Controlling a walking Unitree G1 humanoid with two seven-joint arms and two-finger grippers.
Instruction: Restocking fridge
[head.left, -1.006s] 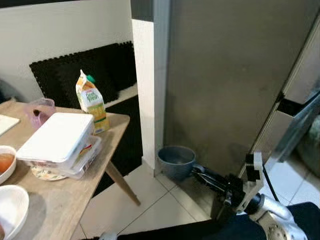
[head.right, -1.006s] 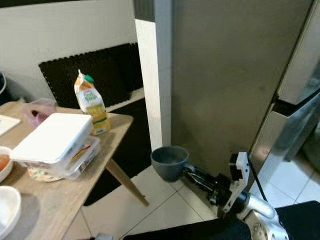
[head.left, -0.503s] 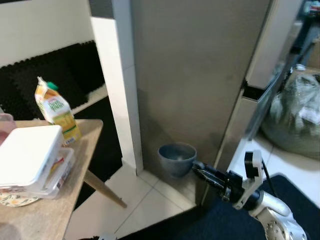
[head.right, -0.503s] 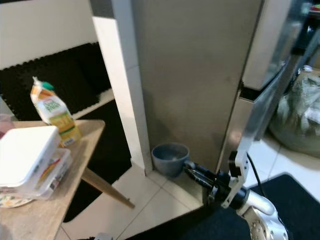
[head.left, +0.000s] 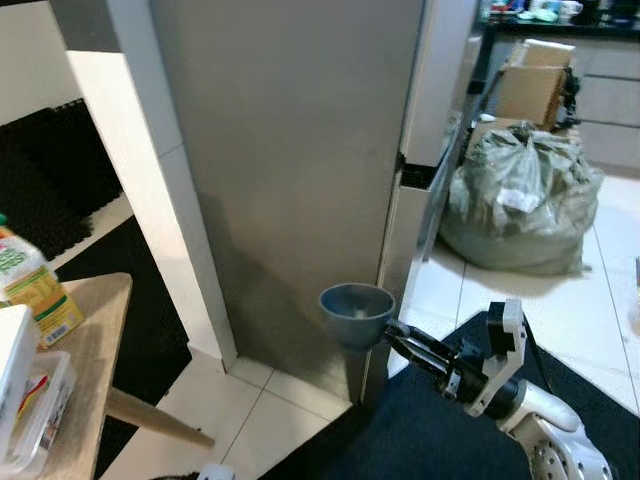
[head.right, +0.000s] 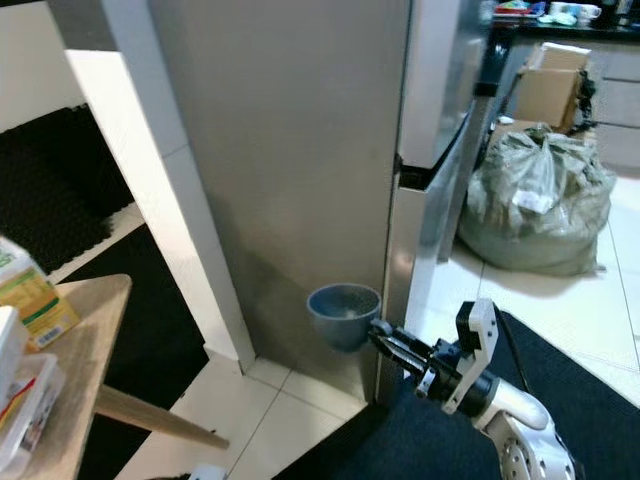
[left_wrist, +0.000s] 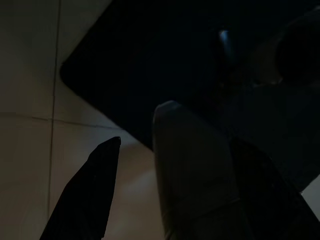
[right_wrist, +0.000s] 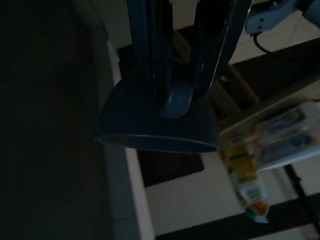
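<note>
The right gripper (head.left: 392, 331) pinches the handle of a blue cup (head.left: 355, 312), held in the air just before the fridge (head.left: 290, 150); the left gripper (left_wrist: 165, 165), fingers spread, hangs over the floor; a carton (head.left: 30, 285) stands on the bench (head.left: 85, 350), left of the fridge.

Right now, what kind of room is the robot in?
Probably a kitchen: a tall steel fridge stands ahead, a juice carton sits on a wooden table, and the right gripper holds a blue bowl.

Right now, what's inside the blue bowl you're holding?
The bowl, gripped by its handle in the right hand, looks empty as far as its rim shows; the bottom is hidden by the near wall. The fridge stands behind it.
</note>
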